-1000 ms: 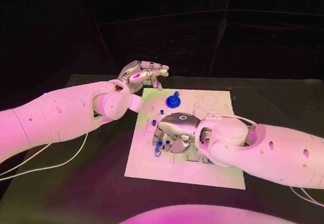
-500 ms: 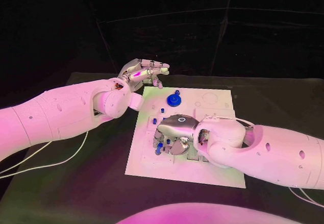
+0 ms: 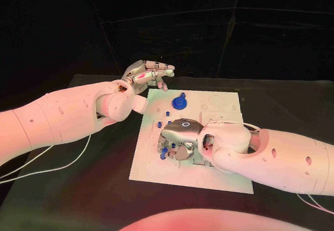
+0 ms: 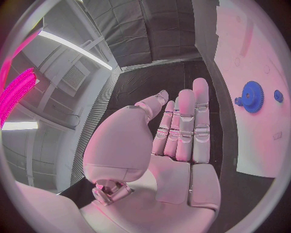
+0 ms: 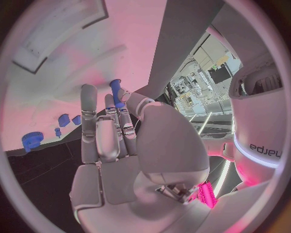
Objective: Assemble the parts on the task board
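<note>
The white task board [image 3: 213,118] lies in the middle of the black table. My right hand [image 3: 180,140] hangs low over the board's near left part, with a small blue peg [image 5: 115,87] pinched between thumb and fingertips; the same peg [image 3: 164,152] peeks out below the hand. A blue gear [image 3: 179,102] stands on the board's far part, with small blue pegs [image 3: 168,114] just nearer. The gear [image 4: 251,96] also lies off to the side of my left hand [image 4: 179,131]. My left hand [image 3: 146,74] is raised beyond the board's far left corner, fingers straight, holding nothing.
Recessed slots and holes [image 3: 204,109] mark the board's surface. Bare black table [image 3: 88,189] lies to the board's left and near side. White cables [image 3: 41,168] trail under the left arm. Black curtains [image 3: 208,34] close off the back.
My right hand has turned and shifted slightly left over the board with the peg still in it. The left hand has stayed where it was.
</note>
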`<state>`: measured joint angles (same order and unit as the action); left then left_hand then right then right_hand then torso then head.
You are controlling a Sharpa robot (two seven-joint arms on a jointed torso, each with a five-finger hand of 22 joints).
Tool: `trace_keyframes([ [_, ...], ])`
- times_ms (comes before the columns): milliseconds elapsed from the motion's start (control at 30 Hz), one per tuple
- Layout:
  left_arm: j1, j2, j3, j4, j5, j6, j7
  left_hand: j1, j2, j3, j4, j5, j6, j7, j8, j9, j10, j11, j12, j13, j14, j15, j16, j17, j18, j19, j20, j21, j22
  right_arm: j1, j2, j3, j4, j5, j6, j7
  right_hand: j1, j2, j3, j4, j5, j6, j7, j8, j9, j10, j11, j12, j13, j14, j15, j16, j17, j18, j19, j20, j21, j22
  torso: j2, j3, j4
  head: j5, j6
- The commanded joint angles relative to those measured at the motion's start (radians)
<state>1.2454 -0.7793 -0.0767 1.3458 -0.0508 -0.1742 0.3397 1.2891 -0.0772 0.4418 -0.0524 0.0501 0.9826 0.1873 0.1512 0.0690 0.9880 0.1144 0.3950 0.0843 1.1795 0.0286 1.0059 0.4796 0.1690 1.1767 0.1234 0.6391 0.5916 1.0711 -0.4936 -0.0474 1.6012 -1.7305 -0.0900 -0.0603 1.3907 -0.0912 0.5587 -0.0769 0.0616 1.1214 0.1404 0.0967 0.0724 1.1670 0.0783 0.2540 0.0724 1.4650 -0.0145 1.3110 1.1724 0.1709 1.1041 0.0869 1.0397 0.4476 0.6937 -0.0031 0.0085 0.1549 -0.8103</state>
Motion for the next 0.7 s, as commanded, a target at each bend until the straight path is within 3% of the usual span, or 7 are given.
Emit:
trace_keyframes([
  [33, 0.002, -0.001, 0.001, 0.001, 0.002, 0.011, 0.006, -0.011, -0.002, -0.002, 0.005, 0.001, -0.004, 0.001, 0.005, -0.001, -0.006, 0.001, 0.005, -0.001, -0.007, 0.0, -0.002, -0.001, 0.013, -0.002, 0.003, -0.006, -0.001, 0.001, 0.004, 0.0, 0.003, -0.039, -0.004, -0.016, -0.015, -0.002, -0.007, -0.003, 0.008, -0.007, 0.006, -0.008, -0.001, -0.003, -0.007, -0.007, -0.002, 0.036, 0.001, -0.001, -0.002, 0.013, -0.01, 0.0, 0.007, 0.002, 0.001, 0.0002, -0.0005, 0.0, 0.0],
  [300, 0.002, -0.001, 0.001, 0.001, 0.002, 0.011, 0.005, -0.011, -0.002, -0.002, 0.005, 0.001, -0.004, 0.001, 0.005, -0.001, -0.006, 0.001, 0.005, -0.001, -0.007, 0.0, -0.002, -0.001, 0.013, -0.002, 0.003, -0.006, -0.001, 0.0, 0.01, -0.001, 0.007, -0.051, -0.006, -0.019, -0.06, -0.031, -0.039, 0.008, 0.052, -0.04, 0.018, -0.024, -0.005, -0.05, 0.01, -0.038, -0.009, 0.034, 0.015, -0.001, -0.005, 0.013, -0.017, 0.013, 0.005, 0.001, 0.0, -0.0006, -0.0003, 0.0, -0.001],
  [700, 0.002, -0.002, 0.001, 0.001, 0.002, 0.011, 0.005, -0.011, -0.002, -0.002, 0.005, 0.001, -0.004, 0.001, 0.005, -0.001, -0.006, 0.001, 0.005, -0.001, -0.007, 0.0, -0.002, -0.001, 0.013, -0.002, 0.003, -0.006, -0.001, 0.0, 0.011, -0.002, 0.013, -0.05, -0.002, -0.016, -0.078, -0.043, -0.063, 0.013, 0.073, -0.044, 0.019, -0.025, -0.003, -0.047, 0.01, -0.038, -0.007, 0.034, 0.016, 0.002, -0.003, 0.014, -0.018, 0.017, 0.003, -0.001, -0.001, -0.0004, -0.0003, 0.0, -0.002],
])
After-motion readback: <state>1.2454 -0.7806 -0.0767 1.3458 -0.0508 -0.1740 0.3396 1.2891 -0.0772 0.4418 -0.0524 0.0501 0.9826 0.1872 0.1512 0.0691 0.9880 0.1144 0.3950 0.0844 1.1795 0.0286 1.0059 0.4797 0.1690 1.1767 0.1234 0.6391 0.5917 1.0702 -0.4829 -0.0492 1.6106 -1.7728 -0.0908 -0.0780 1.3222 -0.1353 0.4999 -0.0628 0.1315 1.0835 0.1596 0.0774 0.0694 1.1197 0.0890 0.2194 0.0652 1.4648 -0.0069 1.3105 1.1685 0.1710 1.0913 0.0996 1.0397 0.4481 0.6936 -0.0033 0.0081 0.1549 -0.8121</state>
